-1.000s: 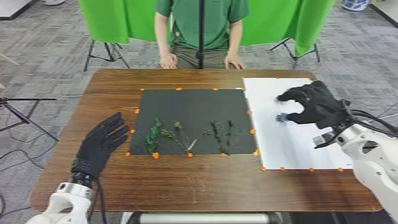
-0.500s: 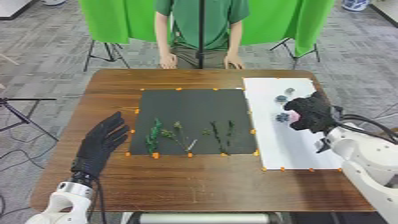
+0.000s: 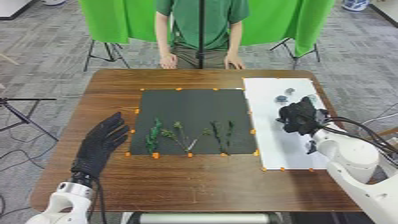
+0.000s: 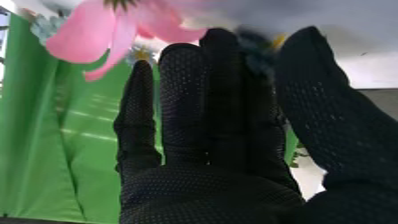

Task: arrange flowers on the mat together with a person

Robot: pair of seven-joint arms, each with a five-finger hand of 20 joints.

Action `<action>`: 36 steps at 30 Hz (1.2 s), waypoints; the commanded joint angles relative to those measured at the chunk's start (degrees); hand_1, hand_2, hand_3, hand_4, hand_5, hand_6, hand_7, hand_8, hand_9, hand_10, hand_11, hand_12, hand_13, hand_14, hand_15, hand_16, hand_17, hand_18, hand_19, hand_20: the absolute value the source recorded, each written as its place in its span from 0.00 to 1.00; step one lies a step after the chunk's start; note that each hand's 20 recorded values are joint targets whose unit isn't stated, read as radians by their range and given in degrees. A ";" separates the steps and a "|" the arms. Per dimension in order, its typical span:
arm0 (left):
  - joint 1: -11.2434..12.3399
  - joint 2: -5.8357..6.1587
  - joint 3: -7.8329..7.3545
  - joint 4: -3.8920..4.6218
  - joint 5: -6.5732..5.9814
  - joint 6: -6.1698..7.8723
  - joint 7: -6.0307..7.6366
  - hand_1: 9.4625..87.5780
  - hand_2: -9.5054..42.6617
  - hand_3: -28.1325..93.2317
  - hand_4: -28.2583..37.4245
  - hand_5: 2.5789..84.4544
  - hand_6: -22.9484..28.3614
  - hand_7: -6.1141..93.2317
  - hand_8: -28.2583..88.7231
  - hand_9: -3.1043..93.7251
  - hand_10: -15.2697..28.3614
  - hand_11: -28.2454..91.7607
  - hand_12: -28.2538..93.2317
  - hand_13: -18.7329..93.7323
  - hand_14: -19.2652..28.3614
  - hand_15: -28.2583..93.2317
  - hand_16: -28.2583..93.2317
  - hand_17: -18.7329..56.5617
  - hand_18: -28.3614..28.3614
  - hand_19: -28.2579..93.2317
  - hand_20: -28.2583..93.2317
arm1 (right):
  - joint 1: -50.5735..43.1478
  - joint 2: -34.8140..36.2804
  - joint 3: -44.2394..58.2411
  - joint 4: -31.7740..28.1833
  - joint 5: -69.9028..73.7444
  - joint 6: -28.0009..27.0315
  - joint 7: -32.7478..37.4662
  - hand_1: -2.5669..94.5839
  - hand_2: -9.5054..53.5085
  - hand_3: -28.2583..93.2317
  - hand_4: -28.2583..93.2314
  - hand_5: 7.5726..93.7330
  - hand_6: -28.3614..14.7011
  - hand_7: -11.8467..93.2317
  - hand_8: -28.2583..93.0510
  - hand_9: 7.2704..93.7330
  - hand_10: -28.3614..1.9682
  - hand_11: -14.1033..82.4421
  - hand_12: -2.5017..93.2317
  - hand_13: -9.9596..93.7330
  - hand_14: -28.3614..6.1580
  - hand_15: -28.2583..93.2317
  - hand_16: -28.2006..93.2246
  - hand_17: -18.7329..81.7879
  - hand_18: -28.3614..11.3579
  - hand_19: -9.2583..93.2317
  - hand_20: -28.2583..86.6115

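My right hand (image 3: pixel 303 117) is over the middle of the white sheet (image 3: pixel 282 150), covering part of it. Just beyond it on the sheet lie small grey-blue flowers (image 3: pixel 282 99). In the right wrist view the right hand (image 4: pixel 209 185) has its fingers extended, with a pink flower (image 4: pixel 111 30) by the fingertips and a dark blue bloom partly hidden between thumb and fingers; a grip on it cannot be made out. Green stems (image 3: pixel 152 136) and sprigs (image 3: pixel 180 137) lie on the dark mat (image 3: pixel 191 107). My left hand (image 3: pixel 100 142) hovers left of the mat, fingers straight.
Orange markers (image 3: pixel 155 155) line the edges of mat and sheet. Across the brown table (image 3: pixel 195 185) a person has both hands at the far edge, off the flowers. A dark vertical pole rises behind that edge.
My right hand has moved nearer over the sheet, uncovering the small flowers at its far part; the pink flower glimpsed beside it earlier is now covered. The left hand has stayed still.
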 commanded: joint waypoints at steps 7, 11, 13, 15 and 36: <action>0.60 -0.53 -0.05 0.17 0.20 -0.28 -0.37 0.20 0.15 0.80 0.00 0.35 0.53 0.26 0.15 0.25 0.61 0.44 0.34 0.36 0.70 0.42 0.22 0.12 0.88 0.60 0.26 | -1.32 -0.15 -1.49 0.82 0.64 9.68 -2.08 0.54 0.00 0.85 0.00 0.73 0.78 0.60 0.23 0.85 0.77 0.42 0.58 0.76 0.69 0.83 0.40 0.39 0.33 0.69 0.56; 1.39 -0.02 -0.50 -0.28 0.08 -0.09 -0.03 0.20 0.15 0.80 0.00 0.35 0.53 0.26 0.15 0.25 0.61 0.44 0.34 0.36 0.70 0.42 0.22 0.12 0.88 0.60 0.26 | 2.03 -0.68 -4.66 -0.07 1.25 14.28 -2.11 0.54 0.00 0.87 0.00 0.74 0.76 0.59 0.22 0.86 0.74 0.42 0.59 0.76 0.70 0.84 0.41 0.39 0.33 0.70 0.56; 1.69 0.64 -1.01 -0.36 -0.30 0.02 -0.39 0.20 0.15 0.80 0.00 0.35 0.53 0.26 0.15 0.25 0.61 0.44 0.34 0.36 0.70 0.42 0.22 0.12 0.88 0.60 0.26 | 5.50 -1.40 -7.74 -0.59 1.79 16.63 -2.42 0.53 0.00 0.88 0.00 0.75 0.76 0.59 0.22 0.86 0.74 0.42 0.58 0.76 0.69 0.84 0.42 0.39 0.33 0.70 0.56; 2.30 1.69 -1.67 -0.47 -0.72 0.54 -0.54 0.20 0.15 0.80 0.00 0.35 0.53 0.26 0.15 0.25 0.61 0.44 0.34 0.36 0.70 0.42 0.22 0.12 0.88 0.60 0.26 | 8.66 -2.30 -10.33 -0.98 2.20 17.69 -2.98 0.53 0.00 0.89 0.00 0.76 0.76 0.59 0.22 0.86 0.74 0.42 0.58 0.76 0.69 0.84 0.43 0.39 0.33 0.70 0.56; 2.93 9.14 -3.82 0.94 -3.75 3.18 0.97 0.20 0.15 0.80 0.00 0.35 0.53 0.26 0.15 0.25 0.61 0.44 0.34 0.36 0.70 0.42 0.22 0.12 0.88 0.60 0.26 | 32.48 -28.60 -33.53 10.17 0.52 10.62 -20.94 0.53 0.00 0.89 0.00 0.79 0.76 0.55 0.19 0.89 0.75 0.36 0.56 0.74 0.70 0.82 0.46 0.38 0.33 0.69 0.56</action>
